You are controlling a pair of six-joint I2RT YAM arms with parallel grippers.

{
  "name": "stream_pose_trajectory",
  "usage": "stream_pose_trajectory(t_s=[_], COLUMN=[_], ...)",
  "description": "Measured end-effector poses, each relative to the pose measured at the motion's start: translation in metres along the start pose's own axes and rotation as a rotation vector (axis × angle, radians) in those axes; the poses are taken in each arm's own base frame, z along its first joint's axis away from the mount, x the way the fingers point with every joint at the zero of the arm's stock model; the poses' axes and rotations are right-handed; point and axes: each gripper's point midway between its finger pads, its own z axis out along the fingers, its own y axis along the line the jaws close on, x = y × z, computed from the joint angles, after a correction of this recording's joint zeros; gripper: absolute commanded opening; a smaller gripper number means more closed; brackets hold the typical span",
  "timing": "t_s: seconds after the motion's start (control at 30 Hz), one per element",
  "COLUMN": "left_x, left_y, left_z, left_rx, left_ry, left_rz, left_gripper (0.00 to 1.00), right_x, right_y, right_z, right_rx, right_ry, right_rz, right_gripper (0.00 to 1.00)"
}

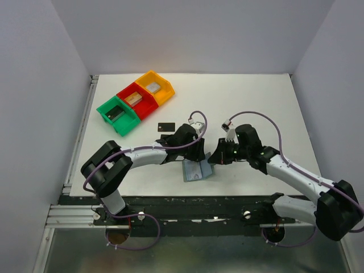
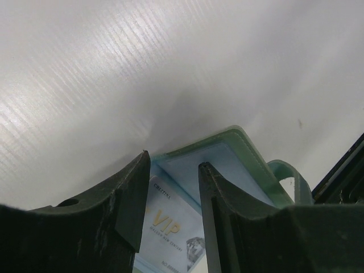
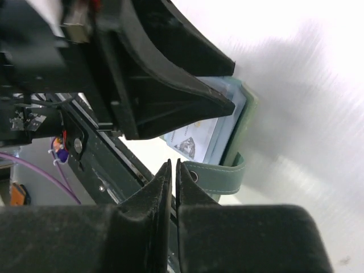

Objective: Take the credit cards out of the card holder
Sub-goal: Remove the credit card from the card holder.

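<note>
Both arms meet at the open card holder [image 1: 194, 170] by the table's [image 1: 256, 114] near edge: left gripper [image 2: 173, 165] spread astride its VIP card [image 2: 170, 227], right gripper [image 3: 173, 165] closed beside the tab [image 3: 219, 177].

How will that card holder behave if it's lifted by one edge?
Probably floppy: the card holder is a thin bifold with a soft-looking tab, so it may fold or sag. Likely light, and may slide on the smooth table.

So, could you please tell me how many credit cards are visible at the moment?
3. Two black cards lie on the table near the green bin; one pale VIP card sits in the open card holder. Others may be hidden inside it.
</note>
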Motion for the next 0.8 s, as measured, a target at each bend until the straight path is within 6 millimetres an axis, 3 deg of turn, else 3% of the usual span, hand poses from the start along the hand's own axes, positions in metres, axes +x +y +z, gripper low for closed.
stream_pose_trajectory(t_s=[0.1, 0.13, 0.27, 0.33, 0.43, 0.53, 0.6, 0.8], left_x=[0.0, 0.0, -0.002, -0.003, -0.003, -0.002, -0.002, -0.003], left_y=[0.0, 0.0, 0.0, -0.001, 0.001, 0.002, 0.002, 0.006], left_z=[0.0, 0.0, 0.001, 0.004, 0.011, 0.016, 0.017, 0.016], left_rx=[0.0, 0.0, 0.0, 0.0, -0.005, -0.009, -0.01, -0.034], left_ry=[-0.002, -0.001, -0.001, 0.0, 0.011, 0.02, 0.022, 0.019], left_rz=[0.001, 0.002, 0.009, 0.012, 0.01, 0.009, 0.008, 0.006], left_gripper=[0.52, 0.53, 0.52, 0.53, 0.53, 0.53, 0.52, 0.53], right_x=[0.009, 0.009, -0.003, -0.017, -0.033, -0.036, -0.028, 0.018], right_y=[-0.004, -0.003, 0.004, 0.015, 0.031, 0.036, 0.031, -0.004], right_z=[0.006, 0.006, -0.006, -0.022, -0.038, -0.035, -0.023, 0.014], right_rx=[-0.001, -0.002, -0.004, -0.023, -0.055, -0.081, -0.086, -0.043], right_ry=[0.04, 0.04, -0.031, -0.116, -0.195, -0.181, -0.127, 0.053], right_rz=[0.015, 0.012, -0.029, -0.081, -0.13, -0.137, -0.111, 0.014], right_gripper=[0.13, 0.18, 0.52, 0.55, 0.51, 0.33, 0.27, 0.24])
